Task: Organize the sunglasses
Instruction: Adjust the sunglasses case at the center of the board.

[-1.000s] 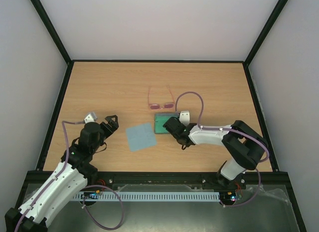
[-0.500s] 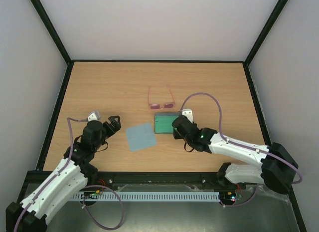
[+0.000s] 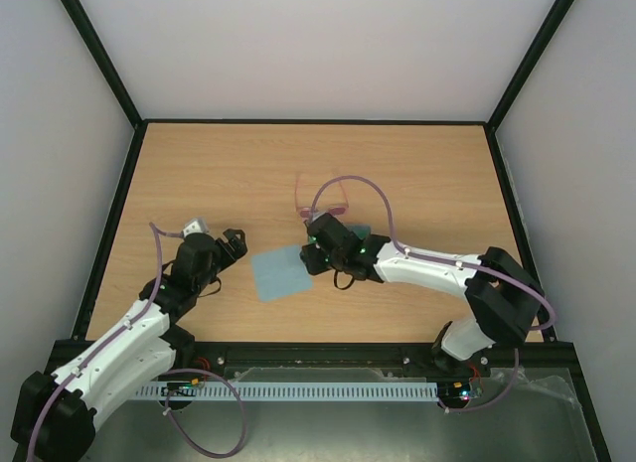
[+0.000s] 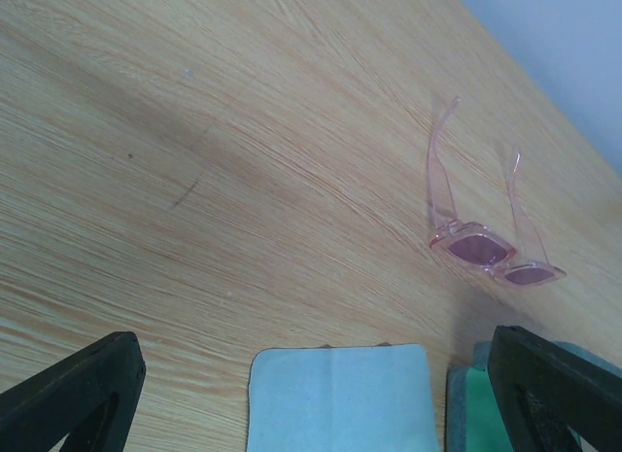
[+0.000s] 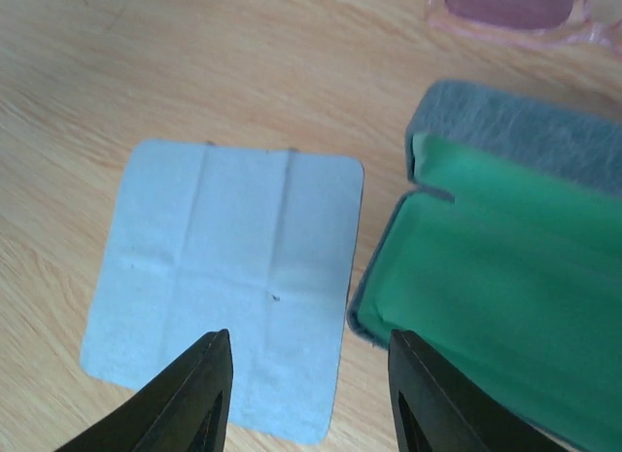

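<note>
Over the last half second the right arm has swung leftward, carrying the right fingers (image 5: pixel 206 401) from the right end of the case (image 5: pixel 505 277) to its left end, while the left arm has edged a little closer to the cloth (image 5: pixel 233 267). The right fingers stand well apart with nothing between them, hanging above the narrow gap where the cloth's right edge lies just beside the case's left rim. The case lies open on the table (image 3: pixel 219 174), its green lining facing up and its blue-grey outside showing round the rim. The sunglasses (image 4: pixel 483 249) rest on the table just beyond the far side of the case. A thin strip of bare wood shows between them, and nothing touches them. Their pinkish lenses face the case and both temple arms are unfolded, pointing toward the far edge. In the top view a purple cable (image 3: pixel 348 180) from the right arm loops over them and the right wrist hides much of the case. The left fingers (image 4: pixel 73 394) are also spread wide and hold nothing. They hover over bare wood to the left of the cloth, pointed toward the cloth and the sunglasses. The cloth lies flat, a light-blue square with faint fold creases.
</note>
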{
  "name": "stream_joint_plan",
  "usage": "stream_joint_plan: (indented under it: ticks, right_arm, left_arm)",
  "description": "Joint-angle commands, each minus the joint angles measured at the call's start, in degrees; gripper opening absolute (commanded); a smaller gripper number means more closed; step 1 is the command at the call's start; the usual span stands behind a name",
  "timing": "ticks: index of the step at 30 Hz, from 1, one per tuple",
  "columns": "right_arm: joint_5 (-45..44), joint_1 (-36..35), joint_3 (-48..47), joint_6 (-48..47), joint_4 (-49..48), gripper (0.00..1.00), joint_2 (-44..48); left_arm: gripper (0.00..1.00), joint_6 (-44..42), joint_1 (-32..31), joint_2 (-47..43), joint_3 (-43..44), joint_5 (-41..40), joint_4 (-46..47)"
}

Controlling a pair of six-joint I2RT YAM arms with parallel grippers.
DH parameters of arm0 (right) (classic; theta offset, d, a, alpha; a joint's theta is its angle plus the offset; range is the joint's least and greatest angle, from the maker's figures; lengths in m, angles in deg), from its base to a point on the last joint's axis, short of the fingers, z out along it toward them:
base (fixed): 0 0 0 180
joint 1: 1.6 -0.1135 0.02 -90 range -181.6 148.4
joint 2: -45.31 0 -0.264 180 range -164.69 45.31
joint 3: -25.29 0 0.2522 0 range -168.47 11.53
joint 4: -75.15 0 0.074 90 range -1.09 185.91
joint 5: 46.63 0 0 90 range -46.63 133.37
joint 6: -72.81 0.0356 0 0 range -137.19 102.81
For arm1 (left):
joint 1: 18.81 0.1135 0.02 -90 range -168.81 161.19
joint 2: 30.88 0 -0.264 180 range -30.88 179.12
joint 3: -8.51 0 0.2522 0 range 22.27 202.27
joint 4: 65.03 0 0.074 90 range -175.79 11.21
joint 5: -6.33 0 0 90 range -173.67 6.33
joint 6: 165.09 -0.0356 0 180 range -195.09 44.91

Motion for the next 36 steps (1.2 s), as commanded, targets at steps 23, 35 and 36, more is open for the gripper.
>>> stream_joint_plan:
  ticks: [23,35,36]
  right_arm:
    - [-16.3,-4.7,-10.1,3.7,-1.1,0.22,-20.9]
    - [-17.2,-2.2,-3.1,4.4,-1.6,0.22,-16.5]
    - [-17.4,-1.9,-2.5,4.4,-1.7,0.23,-16.0]
  left_arm:
    - [1.00,-2.3,0.6,-1.1,0.9,-2.3,0.5]
    - [1.00,-2.4,0.7,-1.2,0.7,-1.9,0.9]
    - [1.00,-2.3,0.7,-1.3,0.6,-1.8,0.9]
